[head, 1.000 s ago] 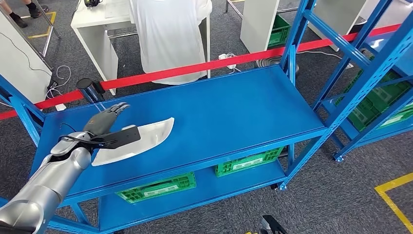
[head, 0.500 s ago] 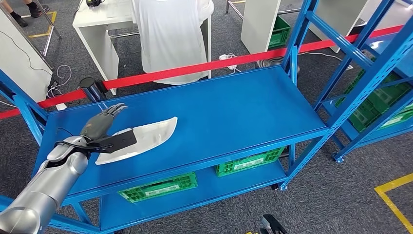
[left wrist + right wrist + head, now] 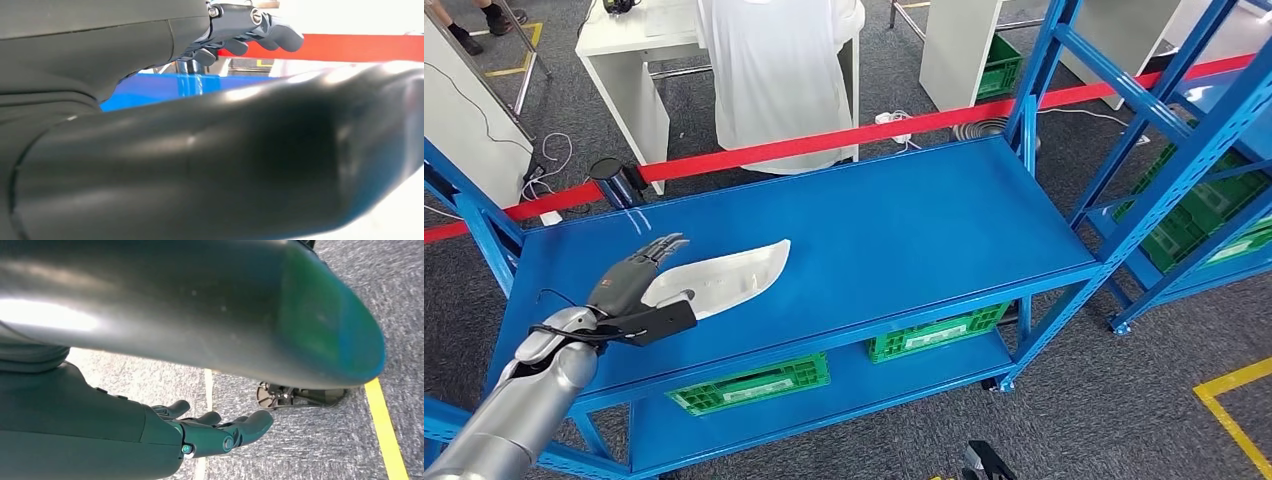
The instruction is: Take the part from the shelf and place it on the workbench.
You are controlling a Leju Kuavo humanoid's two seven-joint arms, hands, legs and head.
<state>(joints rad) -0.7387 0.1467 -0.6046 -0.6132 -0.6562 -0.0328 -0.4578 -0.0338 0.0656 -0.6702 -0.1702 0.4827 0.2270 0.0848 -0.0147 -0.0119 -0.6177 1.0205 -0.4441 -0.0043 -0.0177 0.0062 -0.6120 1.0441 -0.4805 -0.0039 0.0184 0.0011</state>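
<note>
The left arm [image 3: 519, 395] is showing smooth silver casing, a thin black cable looping at its wrist; the left hand [image 3: 629, 283] is showing dark grey fingers.

Left robot hand [image 3: 629, 280] still over near end of white part [image 3: 724, 277]; part now lying on shelf [image 3: 904, 220].

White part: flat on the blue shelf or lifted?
Flat. The white part lies on the blue shelf; the left robot hand, fingers spread, overlaps its near end.
</note>
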